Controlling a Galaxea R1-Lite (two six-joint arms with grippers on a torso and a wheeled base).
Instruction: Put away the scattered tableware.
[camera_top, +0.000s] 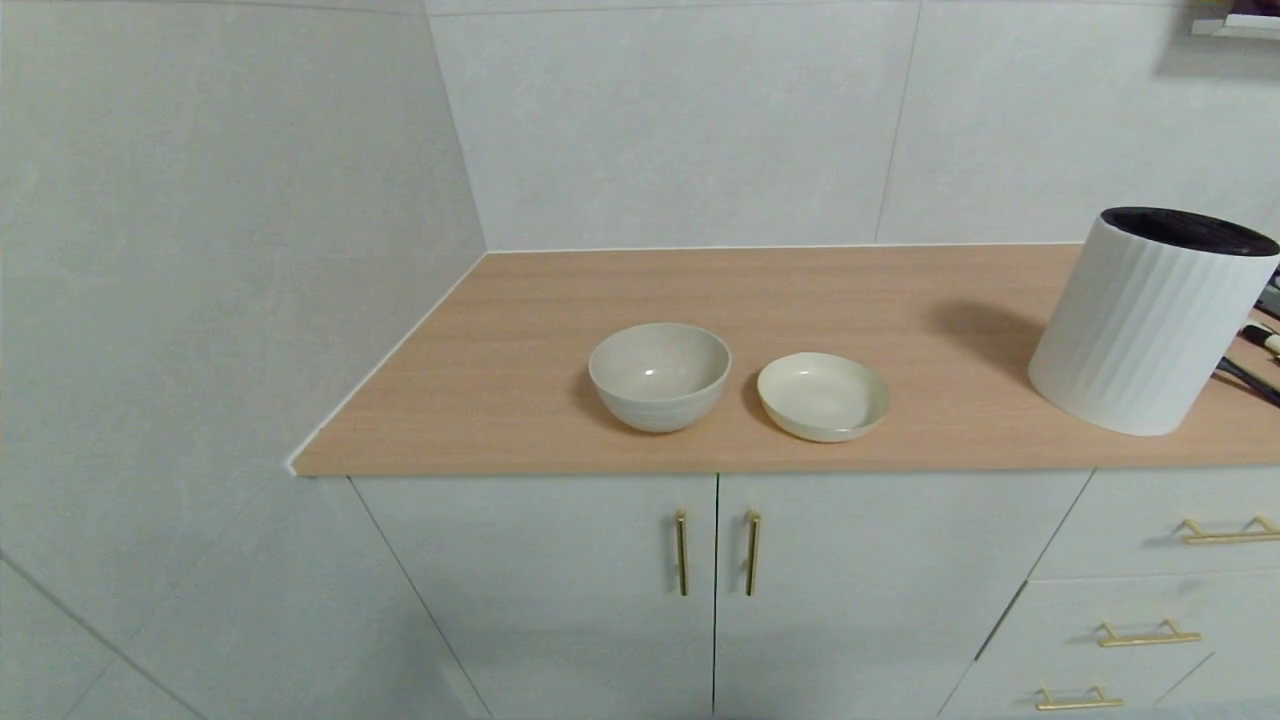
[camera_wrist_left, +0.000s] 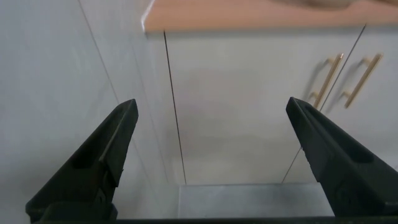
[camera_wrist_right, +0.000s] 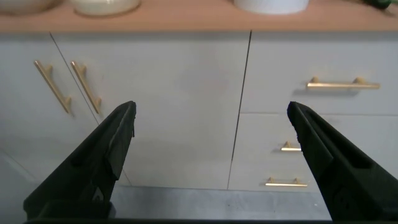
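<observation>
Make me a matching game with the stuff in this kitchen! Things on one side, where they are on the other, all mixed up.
Things:
1. deep bowl
2. shallow dish
3. ribbed white canister
4. gold door handles

Places:
A. below the countertop
B. at the countertop's right end
C. on the countertop, nearest the left wall
D. between the deep bowl and the ribbed white canister

Pairs: 1-C, 2-D, 3-B, 4-A.

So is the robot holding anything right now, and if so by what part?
Nothing. The left hand and right hand are both open and empty; the bowl and dish sit on the counter.
</observation>
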